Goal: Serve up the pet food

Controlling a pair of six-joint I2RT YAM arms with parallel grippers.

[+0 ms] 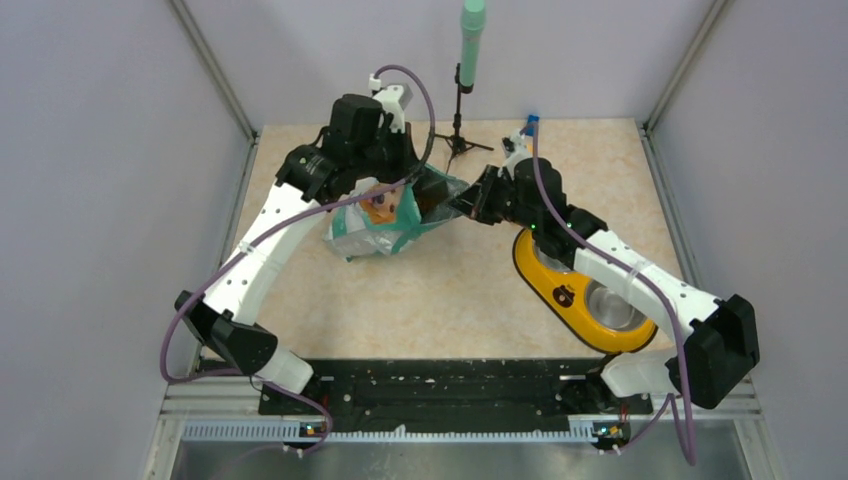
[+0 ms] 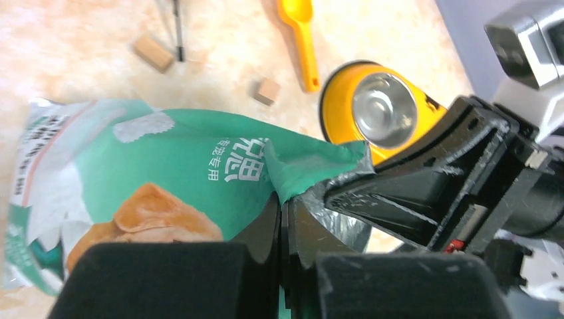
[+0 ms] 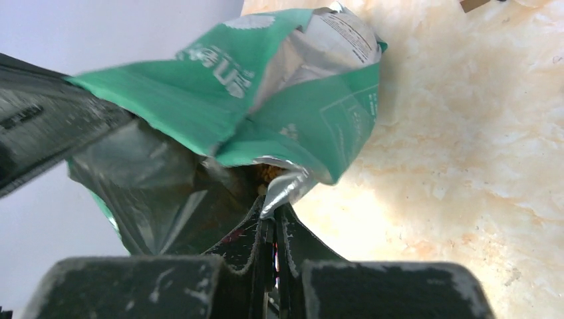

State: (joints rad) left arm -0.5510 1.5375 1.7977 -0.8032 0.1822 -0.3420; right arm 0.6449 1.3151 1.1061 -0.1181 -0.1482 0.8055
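A teal-and-white pouch [image 1: 380, 222] with a golden dog's face lies on the table, its torn mouth lifted toward the right. My left gripper [image 2: 282, 207] is shut on the teal upper lip of that mouth. My right gripper [image 3: 273, 216] is shut on the silver lower lip, facing the left one. The two lips are held apart, showing the dark foil lining. A little brown pet food [image 3: 269, 173] shows deep inside the opening. In the top view the left gripper [image 1: 415, 182] and right gripper [image 1: 462, 203] meet at the pouch's right end.
A yellow feeder with two steel bowls [image 1: 545, 272] sits to the right, partly under my right arm. A yellow scoop [image 2: 302, 33] and two tan wooden cubes [image 2: 267, 91] lie beyond the pouch. A tripod stand with a green tube [image 1: 470, 40] rises at the back.
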